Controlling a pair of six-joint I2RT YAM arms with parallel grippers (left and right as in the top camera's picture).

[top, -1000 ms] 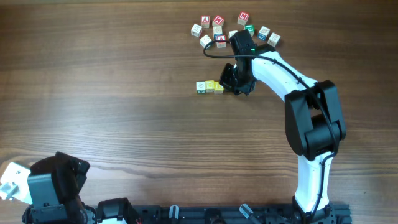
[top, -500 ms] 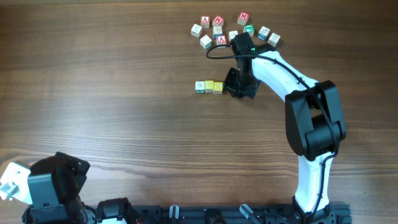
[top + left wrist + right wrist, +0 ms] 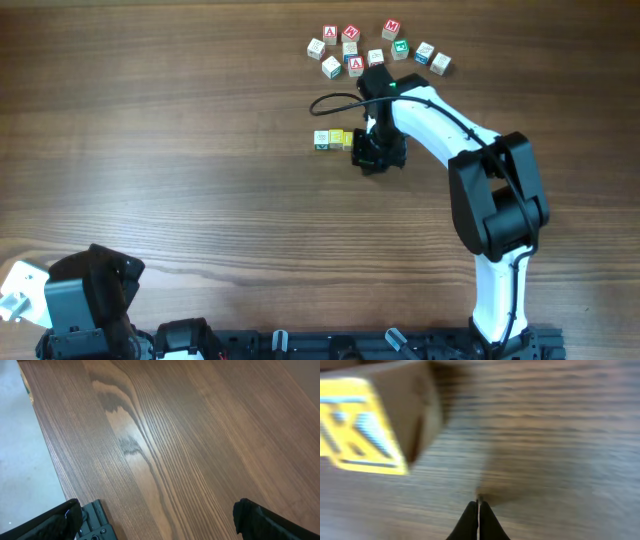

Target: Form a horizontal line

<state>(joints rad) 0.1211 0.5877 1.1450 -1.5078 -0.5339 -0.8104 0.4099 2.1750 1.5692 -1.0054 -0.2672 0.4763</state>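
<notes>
The horizontal line (image 3: 334, 140) is a short row of small cubes in the overhead view: a white one with a green mark at the left, yellow ones to its right. My right gripper (image 3: 368, 155) sits just right of the row's yellow end, low over the table. In the right wrist view the gripper (image 3: 478, 505) is shut with its tips together and nothing between them, and a yellow cube with a blue letter (image 3: 362, 425) fills the upper left. My left gripper (image 3: 157, 520) is open and empty over bare wood.
A loose cluster of red-, green- and blue-lettered cubes (image 3: 375, 48) lies at the back, above the right arm. The left arm (image 3: 85, 300) is parked at the front left corner. The table's left edge (image 3: 30, 400) shows in the left wrist view.
My right gripper has moved toward the front, still close to the yellow end of the row. The row and the left arm have not moved.
</notes>
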